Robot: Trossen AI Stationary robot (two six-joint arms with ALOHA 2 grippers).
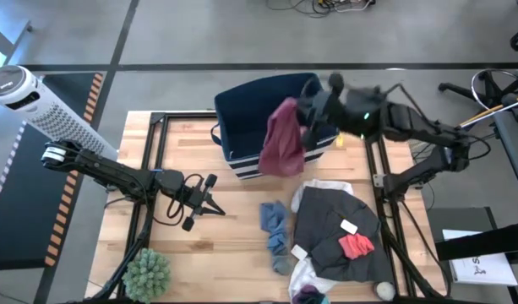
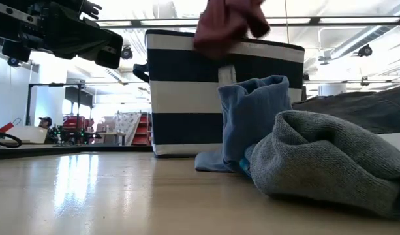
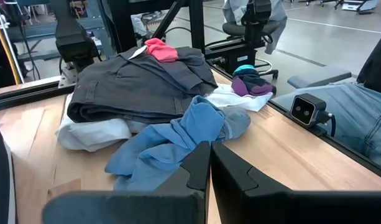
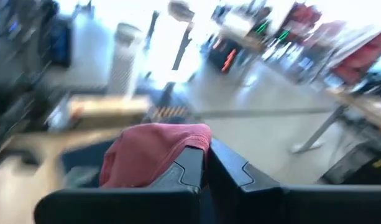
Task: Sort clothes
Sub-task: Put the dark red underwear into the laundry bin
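Observation:
My right gripper (image 1: 302,127) is shut on a maroon garment (image 1: 282,142) above the near right part of the navy striped bin (image 1: 242,105). The garment also shows in the low view (image 2: 229,23) at the bin's top rim. A dark grey garment (image 1: 335,224) lies on a white one (image 1: 322,187) at the table's right, with a small red piece (image 1: 357,246) on top. A blue-grey garment (image 1: 275,230) lies crumpled beside them. Small purple and teal pieces (image 1: 309,295) lie at the near edge. My left gripper (image 1: 220,209) is shut and empty, left of the blue-grey garment. My right gripper pinches a bunched upper part of the maroon garment (image 4: 178,146) between its two fingers, coming roughly level from the table's right. The cloth is lifted off the table and hangs slack below the fingers over the bin's rim; whether it touches the rim I cannot tell.
A green plant (image 1: 147,272) stands at the table's near left corner. A white fan (image 1: 22,93) stands on the floor beyond the left edge. Bare wood (image 1: 182,253) lies between the plant and the blue-grey garment.

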